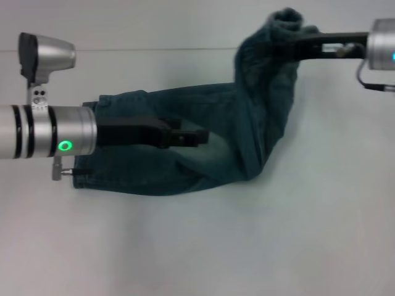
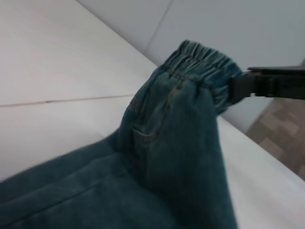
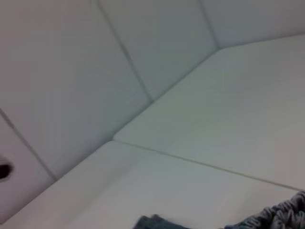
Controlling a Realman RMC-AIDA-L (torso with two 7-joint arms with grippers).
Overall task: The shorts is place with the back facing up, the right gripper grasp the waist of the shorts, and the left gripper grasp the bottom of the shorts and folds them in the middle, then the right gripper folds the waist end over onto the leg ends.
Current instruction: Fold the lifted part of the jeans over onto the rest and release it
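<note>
- A pale, whitish table point(image 1: 259, 246) fills the head view, smooth.
- A thin seam point(image 1: 154, 49) runs straight across its far part.
- Behind it stands a light wall point(image 3: 71, 71) with faint panel lines.
- A patch of brown tiled floor point(image 2: 281, 138) shows past the table's edge in the left wrist view.

Shorts point(image 1: 247, 123) leg hems hidden behind left gripper point(image 1: 191, 138) wrist — pockets, print not discernible.
</note>
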